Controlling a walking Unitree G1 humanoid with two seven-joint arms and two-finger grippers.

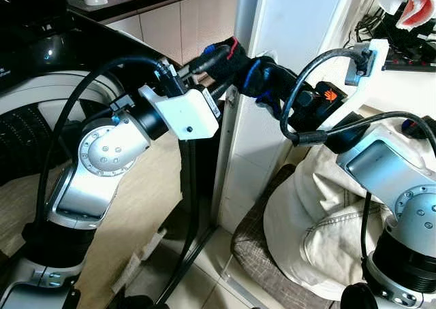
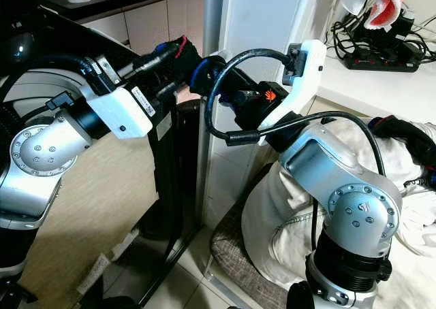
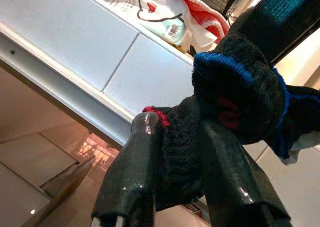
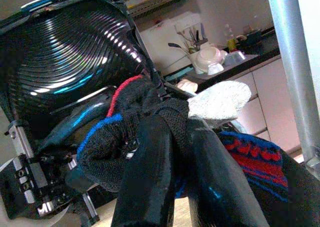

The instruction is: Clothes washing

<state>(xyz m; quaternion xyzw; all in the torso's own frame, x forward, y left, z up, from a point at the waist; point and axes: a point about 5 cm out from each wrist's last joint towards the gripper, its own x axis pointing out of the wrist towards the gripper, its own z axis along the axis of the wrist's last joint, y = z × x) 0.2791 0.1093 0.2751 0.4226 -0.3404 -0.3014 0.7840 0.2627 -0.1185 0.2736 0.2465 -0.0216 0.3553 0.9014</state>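
A black knitted sock (image 1: 240, 65) with blue and red trim hangs in the air between my two arms, in front of a white pillar (image 1: 293, 23). My left gripper (image 1: 219, 57) reaches in from the left and is shut on its red-edged end (image 3: 170, 137). From the right, my right gripper (image 1: 267, 90) is shut on the blue-edged part (image 4: 107, 137). A pale grey sock toe (image 4: 220, 102) sticks out beyond the right fingers (image 4: 150, 157). Cream clothes (image 1: 320, 214) are piled at the lower right.
The washing machine (image 1: 41, 111) stands at the left, its black ribbed door (image 4: 65, 52) open. The cream clothes lie on a grey fabric-covered stool. A power strip (image 2: 381, 57) with cables lies on the white ledge at the right.
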